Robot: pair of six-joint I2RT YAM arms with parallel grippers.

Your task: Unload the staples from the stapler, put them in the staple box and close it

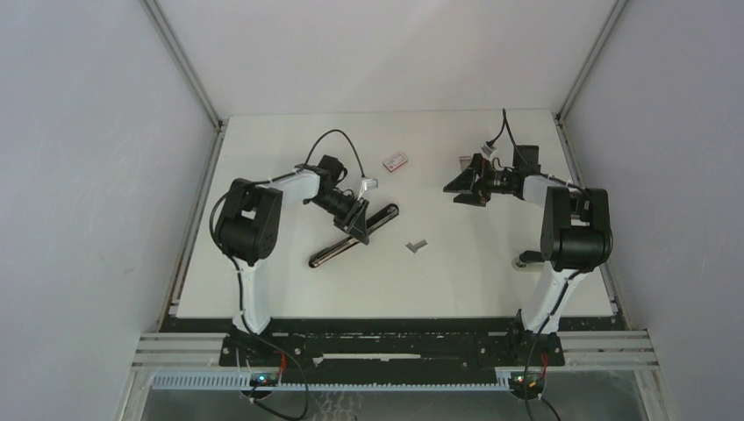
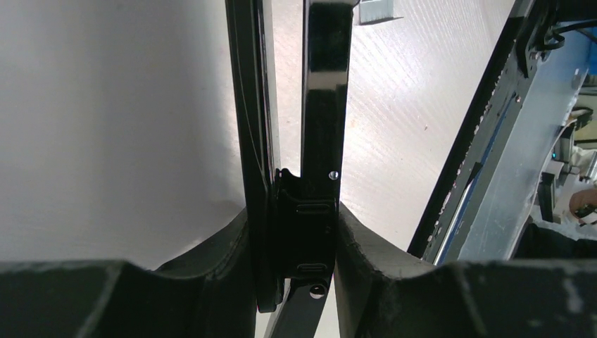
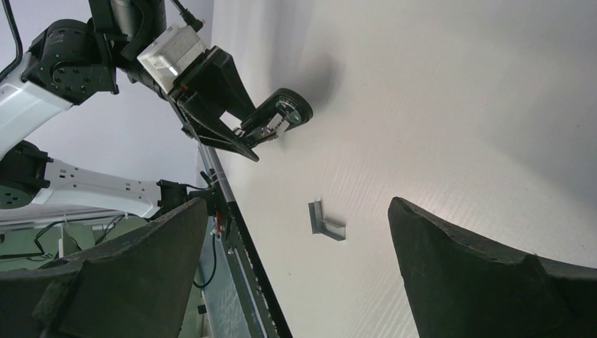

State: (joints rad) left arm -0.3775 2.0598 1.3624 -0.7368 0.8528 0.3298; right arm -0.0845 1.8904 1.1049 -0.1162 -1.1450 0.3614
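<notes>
The stapler is a long black-and-silver bar lying diagonally on the white table, left of centre. My left gripper is shut on its sides near the middle of its length. In the left wrist view both pads press the stapler, whose two narrow arms run away upward from the left gripper. The staples lie loose on the table to the stapler's right, as two short silver-grey strips forming an angle. My right gripper hovers at the back right, open and empty. In its own view the staples lie between and beyond the fingers of the right gripper.
A small flat red-and-white box lies at the back centre of the table. Grey walls and aluminium frame posts enclose the table on three sides. The black front rail runs along the near edge.
</notes>
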